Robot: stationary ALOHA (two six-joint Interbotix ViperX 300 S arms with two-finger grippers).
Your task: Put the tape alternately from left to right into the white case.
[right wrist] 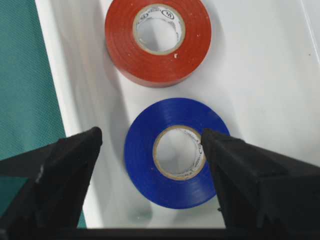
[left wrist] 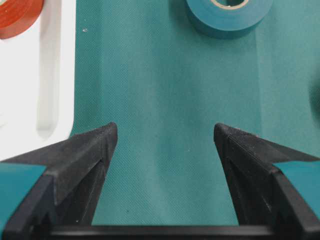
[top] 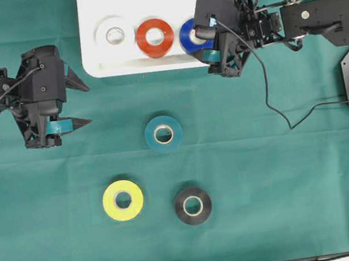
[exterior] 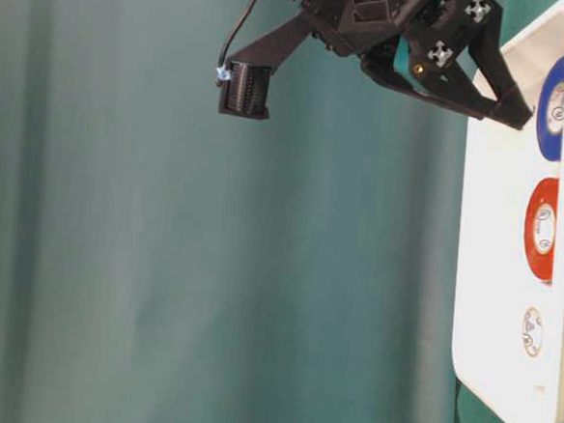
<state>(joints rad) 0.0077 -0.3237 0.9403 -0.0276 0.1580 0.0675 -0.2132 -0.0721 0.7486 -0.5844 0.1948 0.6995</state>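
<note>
Between the spread fingers of the right gripper [right wrist: 152,145] the blue roll [right wrist: 176,152] lies flat in the white case [top: 99,63], free of both pads, with the red-orange roll [right wrist: 158,40] just beyond the fingertips and the white roll [top: 114,35] further along. Ahead of the left gripper [left wrist: 165,135], whose fingers also stand wide with nothing held, sits the teal roll [left wrist: 229,16] on the green cloth [top: 271,188]; the yellow roll [top: 123,201] and black roll [top: 193,206] lie well apart from both.
</note>
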